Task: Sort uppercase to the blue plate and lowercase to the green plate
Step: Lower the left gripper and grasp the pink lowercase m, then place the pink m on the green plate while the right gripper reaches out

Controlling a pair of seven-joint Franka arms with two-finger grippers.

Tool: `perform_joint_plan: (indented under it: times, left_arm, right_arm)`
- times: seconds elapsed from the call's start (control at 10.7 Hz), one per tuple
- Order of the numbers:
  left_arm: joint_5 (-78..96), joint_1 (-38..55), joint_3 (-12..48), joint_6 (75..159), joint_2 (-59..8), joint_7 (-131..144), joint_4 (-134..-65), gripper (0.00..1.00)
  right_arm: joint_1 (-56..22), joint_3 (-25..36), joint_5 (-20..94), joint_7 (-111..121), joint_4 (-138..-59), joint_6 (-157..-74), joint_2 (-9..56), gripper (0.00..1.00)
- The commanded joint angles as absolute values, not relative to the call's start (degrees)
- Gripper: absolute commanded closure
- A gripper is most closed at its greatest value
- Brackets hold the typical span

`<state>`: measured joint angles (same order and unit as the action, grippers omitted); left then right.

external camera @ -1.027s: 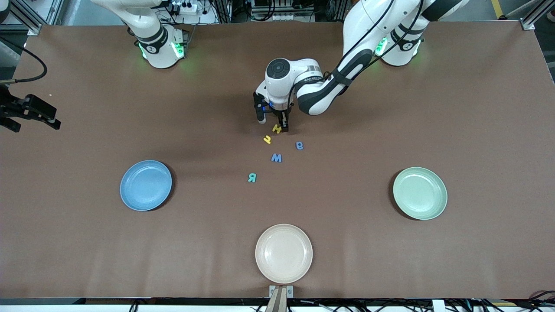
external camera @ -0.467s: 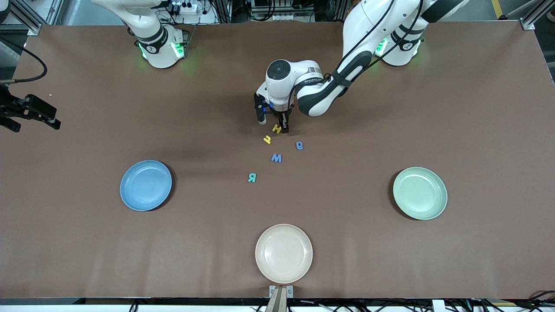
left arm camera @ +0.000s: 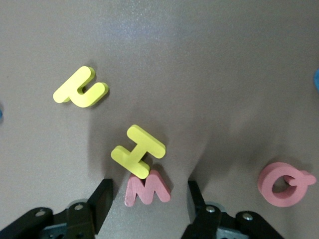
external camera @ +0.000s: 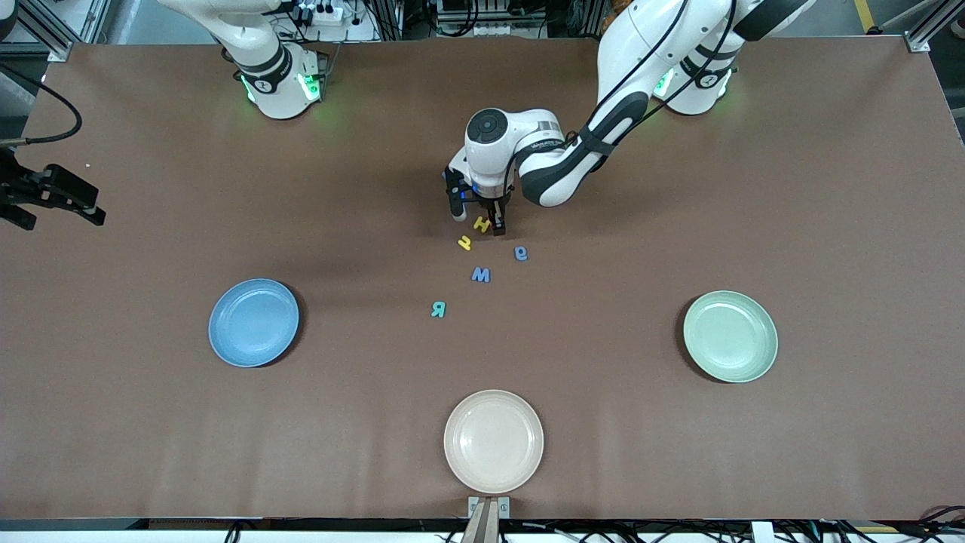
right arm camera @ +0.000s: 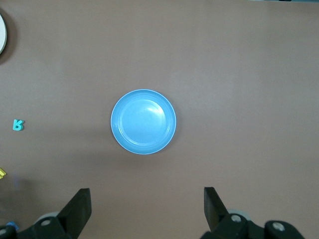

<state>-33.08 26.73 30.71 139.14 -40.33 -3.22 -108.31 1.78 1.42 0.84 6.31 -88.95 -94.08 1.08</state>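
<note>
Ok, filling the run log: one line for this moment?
left gripper: down, jaws open astride red m | yellow H: touching it | right gripper: open over blue plate

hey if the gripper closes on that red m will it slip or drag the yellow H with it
Likely some dragging: the yellow H leans on the red m, so lifting the m would probably tip or shift it. The m looks thick, foam-like and light, so it should grip without slipping much. It sits between the left gripper's open fingers, flat on the table, leaving little edge to catch.

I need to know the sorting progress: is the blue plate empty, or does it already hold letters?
Empty. The blue plate shows only bare, shiny surface in the right wrist view and the front view; no letter lies in it.
</note>
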Motion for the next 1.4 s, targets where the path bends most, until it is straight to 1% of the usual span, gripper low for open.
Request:
perform_joint_plan:
  times: [0.0,0.09,0.19,0.28,0.47,0.56,0.65,0.84,0.93,1.12,1.21,1.31]
  left_arm:
    - [-35.2,26.9,30.2,139.8,-40.8,-1.8,-108.2,0.59]
    - [-35.2,26.8,30.3,139.8,-40.7,-1.8,-108.2,0.71]
    - [-35.2,26.5,30.2,139.5,-40.2,-1.8,-108.2,0.87]
    - [-35.2,25.9,30.2,139.1,-38.2,-2.0,-108.5,0.97]
    - [-32.9,20.6,30.8,134.3,-29.7,-3.6,-112.3,0.99]
    - [-28.2,18.6,30.9,131.6,-25.5,-6.3,-113.2,0.99]
    - [-24.2,16.9,31.1,127.3,-22.8,-10.4,-113.1,0.99]
    - [-23.2,8.6,31.1,123.6,-18.3,-17.1,-113.0,0.98]
    - [-22.6,4.0,31.1,122.4,-17.3,-19.1,-112.6,0.98]
    - [-19.7,-6.1,30.7,121.6,-17.7,-20.8,-111.0,0.98]
    - [-18.2,-9.0,27.7,121.6,-18.8,-20.9,-109.8,0.98]
    - [-17.5,-10.1,23.3,121.6,-20.6,-21.3,-107.5,0.98]
  right_arm:
    - [2.0,1.2,0.5,6.0,-87.9,-93.6,1.6,0.0]
    - [2.0,1.2,0.5,6.0,-87.9,-93.6,1.6,0.0]
    - [2.0,1.2,0.5,6.0,-87.9,-93.6,1.6,0.0]
    - [2.0,1.2,0.5,6.0,-87.9,-93.6,1.6,0.0]
    - [2.0,1.2,0.5,6.0,-87.9,-93.6,1.6,0.0]
    - [2.0,1.2,0.5,6.0,-87.9,-93.6,1.6,0.0]
    - [2.0,1.2,0.4,6.0,-87.9,-93.7,1.6,0.0]
    - [1.9,1.2,0.5,6.0,-87.9,-93.9,1.7,0.0]
    - [1.5,1.2,0.6,5.9,-87.9,-94.0,2.5,0.0]
    - [-0.4,1.1,1.1,5.8,-87.9,-94.5,5.0,0.0]
    - [-1.6,1.1,1.4,5.8,-87.8,-95.4,6.2,0.0]
    - [-2.8,1.1,1.5,5.8,-87.9,-96.1,7.6,0.0]
